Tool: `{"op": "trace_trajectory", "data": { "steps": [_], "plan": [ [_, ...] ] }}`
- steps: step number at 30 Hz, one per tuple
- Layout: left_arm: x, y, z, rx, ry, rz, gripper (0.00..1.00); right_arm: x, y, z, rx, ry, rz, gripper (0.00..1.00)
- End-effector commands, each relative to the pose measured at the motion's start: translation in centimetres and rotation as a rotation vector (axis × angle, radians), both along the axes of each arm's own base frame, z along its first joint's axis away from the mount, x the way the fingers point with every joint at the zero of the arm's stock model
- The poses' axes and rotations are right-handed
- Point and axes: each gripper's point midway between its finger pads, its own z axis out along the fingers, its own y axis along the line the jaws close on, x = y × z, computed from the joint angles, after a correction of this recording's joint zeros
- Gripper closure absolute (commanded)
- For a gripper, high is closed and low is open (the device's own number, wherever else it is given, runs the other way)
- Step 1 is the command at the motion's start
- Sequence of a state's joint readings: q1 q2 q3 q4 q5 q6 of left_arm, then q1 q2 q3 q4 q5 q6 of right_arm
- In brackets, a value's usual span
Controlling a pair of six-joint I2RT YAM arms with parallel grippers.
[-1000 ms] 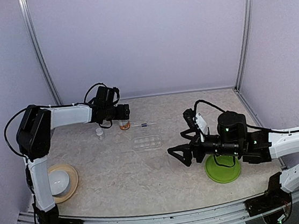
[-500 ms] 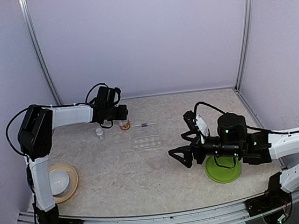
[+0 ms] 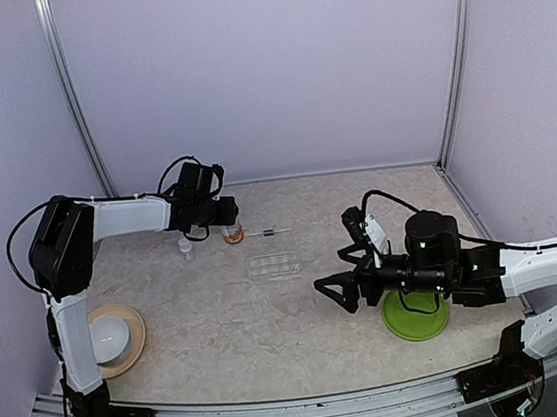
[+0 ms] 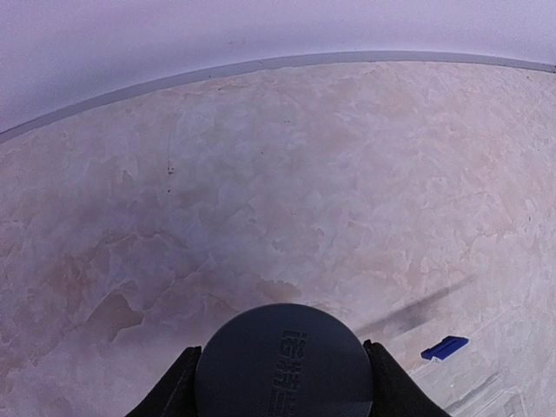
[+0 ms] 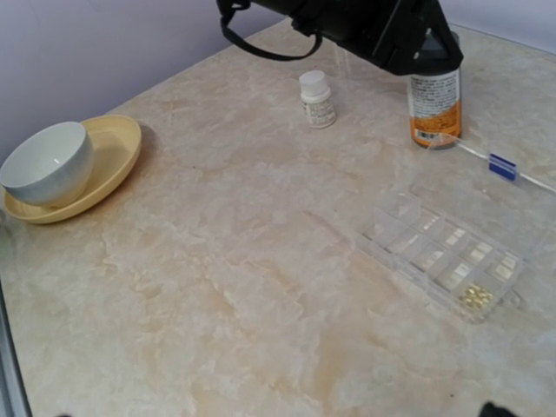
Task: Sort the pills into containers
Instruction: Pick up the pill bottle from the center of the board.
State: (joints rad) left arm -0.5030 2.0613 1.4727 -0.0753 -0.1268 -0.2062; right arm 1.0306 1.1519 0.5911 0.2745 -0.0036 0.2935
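As the gray cap (image 4: 283,365) of the labelled bottle (image 5: 434,104) is clamped from both sides by the left hand (image 3: 227,217), the step in hand is judged to be the picking up of that bottle, which stands upright at the far middle of the desk (image 3: 221,326). A lift of the bottle by its cap is called for next; since the bottle is steadied by nothing else, a second grip lower down may be needed. The right hand (image 3: 335,279) is held empty with its fingers wide apart, beside the green plate (image 3: 417,316). The small vial (image 5: 316,98) stands capped near the bottle. What either holds cannot be told. In the clear compartment tray (image 5: 443,252), a few yellow pills (image 5: 474,295) are seen in one end compartment; the rest appear empty.
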Motion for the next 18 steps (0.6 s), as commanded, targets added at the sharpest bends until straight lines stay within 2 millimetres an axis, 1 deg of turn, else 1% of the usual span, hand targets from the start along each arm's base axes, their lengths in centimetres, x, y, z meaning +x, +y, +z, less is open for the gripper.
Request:
{"op": "trace_trajectory", "data": {
  "steps": [1,6,9,14,18],
  "plan": [
    [-0.7,0.2,4.3,-0.059,-0.081,0.014,0.74,0.2,-0.2,-0.4,0.007,0.006,-0.006,0.00],
    [-1.5,1.0,7.1,-0.086,-0.137,0.032,0.74,0.2,0.0,-0.6,0.004,0.011,0.002,0.00],
    [-2.1,1.0,8.1,-0.104,-0.149,0.023,0.74,0.1,0.1,-0.6,0.006,0.012,0.008,0.00],
    [-3.9,0.2,9.7,-0.156,-0.156,-0.026,0.74,-0.2,0.4,-0.5,0.016,0.009,0.034,0.00],
    [-5.6,-0.9,10.7,-0.202,-0.155,-0.083,0.74,-1.1,0.9,0.0,0.044,0.003,0.096,0.00]
  ]
}}
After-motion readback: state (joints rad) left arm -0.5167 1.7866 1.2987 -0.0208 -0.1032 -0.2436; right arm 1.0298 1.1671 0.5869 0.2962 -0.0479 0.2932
